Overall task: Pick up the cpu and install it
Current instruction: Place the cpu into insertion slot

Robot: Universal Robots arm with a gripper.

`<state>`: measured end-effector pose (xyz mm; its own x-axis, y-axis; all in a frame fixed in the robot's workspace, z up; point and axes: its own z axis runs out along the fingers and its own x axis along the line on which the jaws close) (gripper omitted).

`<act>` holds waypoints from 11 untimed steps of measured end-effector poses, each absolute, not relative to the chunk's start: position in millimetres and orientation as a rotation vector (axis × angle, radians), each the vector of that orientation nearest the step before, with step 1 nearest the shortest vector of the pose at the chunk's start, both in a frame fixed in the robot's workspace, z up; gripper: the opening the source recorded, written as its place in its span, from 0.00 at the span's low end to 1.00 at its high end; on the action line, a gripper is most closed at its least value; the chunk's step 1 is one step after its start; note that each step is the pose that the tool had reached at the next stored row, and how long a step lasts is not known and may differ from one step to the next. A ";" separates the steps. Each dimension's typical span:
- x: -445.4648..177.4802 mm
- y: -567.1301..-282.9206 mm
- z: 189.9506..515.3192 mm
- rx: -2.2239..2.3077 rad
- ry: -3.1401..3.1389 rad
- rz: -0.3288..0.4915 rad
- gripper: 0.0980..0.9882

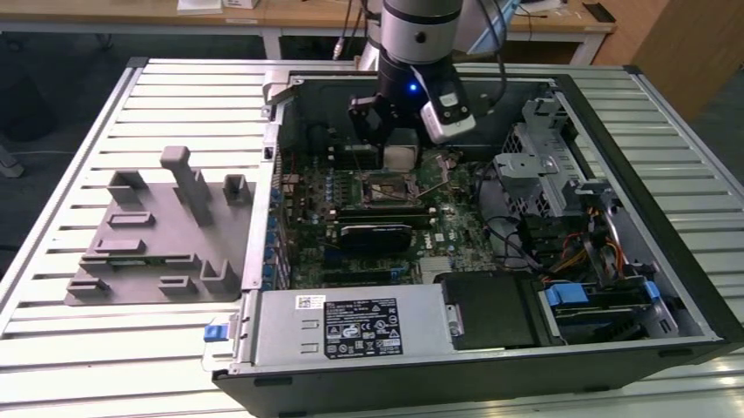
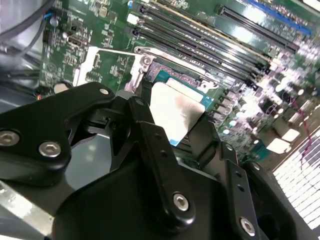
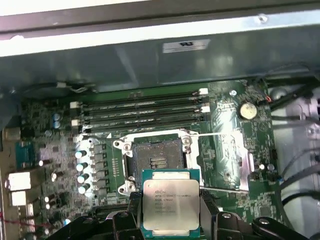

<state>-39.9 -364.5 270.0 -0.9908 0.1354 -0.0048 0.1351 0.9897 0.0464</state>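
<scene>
Slatted metal worktop [image 1: 70, 331] carries an open computer case [image 1: 698, 305]; in the exterior view the cpu [image 1: 399, 157] hangs over the motherboard [image 1: 454, 235]. Second wrist view: black fingers [image 2: 152, 145] clenched on the cpu's opposite edges. First wrist view: cpu gripped between them, near the bare socket [image 3: 159, 160], not seated.

Even overhead light brightens the slatted table [image 1: 70, 131], palest at nine o'clock from the computer case [image 1: 465, 383], whose inside lies dimmer. In the second wrist view glare whitens the cpu [image 2: 175, 110] lid, and nearby motherboard [image 2: 100, 30] parts bloom soft.
</scene>
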 end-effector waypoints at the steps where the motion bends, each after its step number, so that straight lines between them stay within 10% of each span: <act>1: -39.9 -364.5 270.0 0.238 3.123 0.072 0.50; 11: -39.9 -364.5 269.8 0.498 3.089 0.071 0.50</act>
<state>-39.9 -364.5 269.8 -0.9493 0.3142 -0.0049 0.3136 0.9484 0.0465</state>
